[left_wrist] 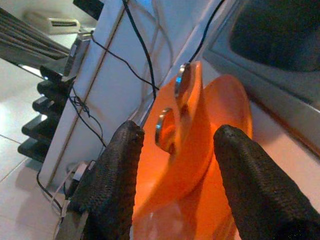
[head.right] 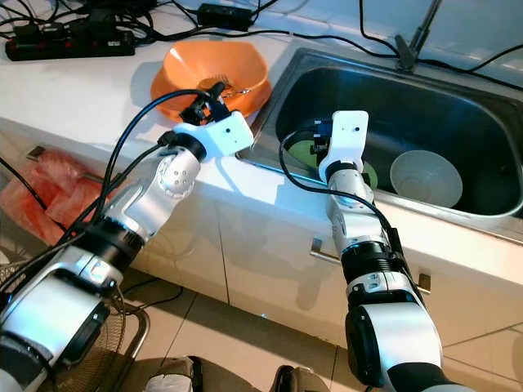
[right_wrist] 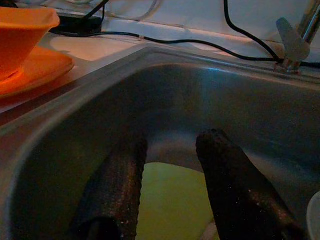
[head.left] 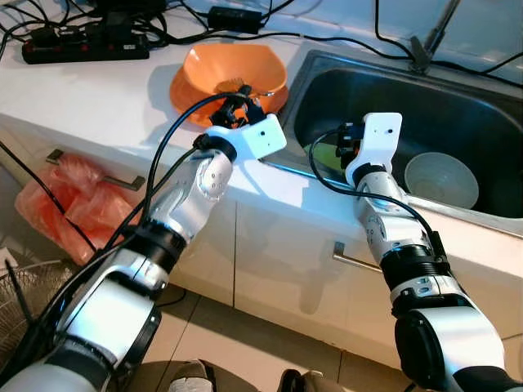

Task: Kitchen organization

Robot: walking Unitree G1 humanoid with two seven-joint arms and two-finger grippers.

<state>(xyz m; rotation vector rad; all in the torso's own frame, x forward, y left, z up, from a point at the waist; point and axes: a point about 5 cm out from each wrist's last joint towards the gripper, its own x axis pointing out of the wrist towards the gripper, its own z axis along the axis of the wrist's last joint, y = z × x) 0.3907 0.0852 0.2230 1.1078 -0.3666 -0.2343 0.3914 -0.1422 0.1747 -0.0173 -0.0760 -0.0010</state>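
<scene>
Left gripper (left_wrist: 175,165) is up at the orange bowl (head.left: 225,75) on the white counter (head.left: 98,98), fingers spread wide either side of its rim, nothing clamped. The bowl sits just left of the steel sink (head.left: 458,106), mouth up, level on an orange plate; roundish, so no clear long axis. Right gripper (right_wrist: 167,165) reaches down into the sink, fingers parted and empty, above a yellow-green plate (right_wrist: 172,205). A white bowl (head.left: 441,180) rests upright further right in the basin.

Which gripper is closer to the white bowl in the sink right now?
Right. The right gripper hangs inside the sink over a green plate, beside the white bowl. The left gripper is at the orange bowl on the counter.
</scene>
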